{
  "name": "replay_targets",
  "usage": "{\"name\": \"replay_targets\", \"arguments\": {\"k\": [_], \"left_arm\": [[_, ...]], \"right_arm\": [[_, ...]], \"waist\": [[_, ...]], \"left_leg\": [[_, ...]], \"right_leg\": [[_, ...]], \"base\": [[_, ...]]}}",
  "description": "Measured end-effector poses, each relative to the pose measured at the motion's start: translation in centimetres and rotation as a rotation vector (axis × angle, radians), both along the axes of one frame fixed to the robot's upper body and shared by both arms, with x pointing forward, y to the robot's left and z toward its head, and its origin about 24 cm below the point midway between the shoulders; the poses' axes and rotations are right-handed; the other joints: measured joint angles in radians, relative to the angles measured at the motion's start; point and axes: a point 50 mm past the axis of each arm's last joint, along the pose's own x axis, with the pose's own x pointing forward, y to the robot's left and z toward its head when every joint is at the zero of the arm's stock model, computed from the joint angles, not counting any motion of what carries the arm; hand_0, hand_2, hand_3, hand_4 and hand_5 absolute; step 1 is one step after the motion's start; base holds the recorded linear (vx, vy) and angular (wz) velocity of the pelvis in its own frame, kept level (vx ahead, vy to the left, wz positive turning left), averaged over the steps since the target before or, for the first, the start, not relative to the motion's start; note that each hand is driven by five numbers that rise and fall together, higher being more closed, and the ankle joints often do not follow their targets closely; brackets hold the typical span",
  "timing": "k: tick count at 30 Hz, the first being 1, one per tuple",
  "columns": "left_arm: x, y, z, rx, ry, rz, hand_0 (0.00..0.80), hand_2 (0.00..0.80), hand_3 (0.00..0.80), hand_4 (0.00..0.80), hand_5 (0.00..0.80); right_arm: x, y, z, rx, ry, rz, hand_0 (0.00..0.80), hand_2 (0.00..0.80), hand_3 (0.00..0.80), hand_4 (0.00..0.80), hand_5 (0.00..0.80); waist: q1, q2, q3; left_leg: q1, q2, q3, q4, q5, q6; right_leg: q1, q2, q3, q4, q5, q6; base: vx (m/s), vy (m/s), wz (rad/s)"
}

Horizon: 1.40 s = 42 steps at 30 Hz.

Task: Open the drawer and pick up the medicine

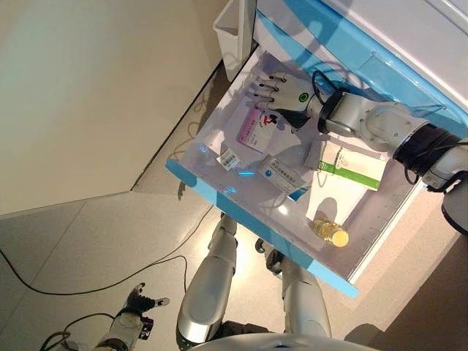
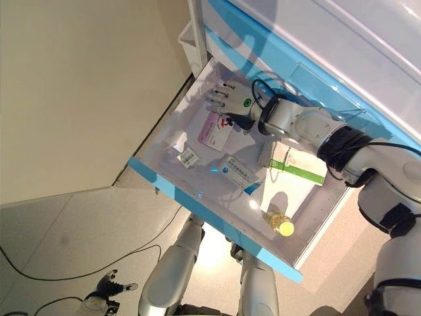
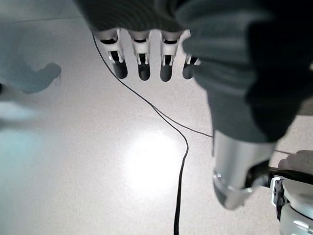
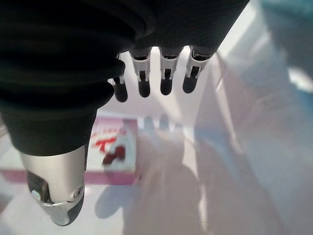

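Medicine, here a pink-and-white box point(image 1: 254, 131), lies flat on the floor of the pulled-out drawer point(image 1: 219, 191) just above frame centre, its long axis running from lower left to upper right. The right hand point(image 1: 280, 91) hovers just above its upper-right end with fingers relaxed and empty, so the box sits under and toward the thumb side. The left hand point(image 1: 136, 306), loosely spread and empty, hangs at the lower left, well apart.
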Motion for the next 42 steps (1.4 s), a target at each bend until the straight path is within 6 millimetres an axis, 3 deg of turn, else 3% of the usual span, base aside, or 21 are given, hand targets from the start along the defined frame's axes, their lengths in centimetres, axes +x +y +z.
{"name": "replay_targets", "arguments": {"k": [11, 29, 42], "left_arm": [[0.0, 0.0, 0.0, 0.000, 0.002, 0.000, 0.000, 0.000, 0.000, 0.000, 0.000], [0.0, -0.1, 0.0, 0.003, 0.000, 0.003, 0.000, 0.000, 0.000, 0.000, 0.000], [-0.1, -0.5, -0.2, -0.009, 0.002, 0.003, 0.000, 0.000, 0.000, 0.000, 0.000]], "right_arm": [[0.4, 0.1, -2.5, 0.016, 0.036, -0.022, 0.000, 0.000, 0.000, 0.000, 0.000], [0.5, 0.4, -3.1, 0.053, 0.005, -0.016, 0.000, 0.000, 0.000, 0.000, 0.000], [-0.3, 1.0, -2.4, 0.052, -0.011, 0.040, 0.000, 0.000, 0.000, 0.000, 0.000]], "waist": [[0.000, 0.011, -0.005], [0.000, 0.013, -0.006], [0.000, 0.013, -0.006]], "left_leg": [[0.003, -0.001, 0.000, 0.003, 0.000, -0.001], [0.004, 0.001, 0.000, 0.003, -0.001, -0.004], [0.002, 0.000, -0.002, -0.001, -0.002, -0.004]], "right_leg": [[0.000, -0.002, 0.000, 0.007, -0.002, -0.001], [-0.001, -0.001, 0.001, 0.010, -0.004, -0.004], [-0.003, -0.001, 0.001, 0.009, -0.008, -0.003]], "base": [[0.000, 0.000, 0.00], [0.000, 0.000, 0.00], [0.000, 0.000, 0.00]]}}
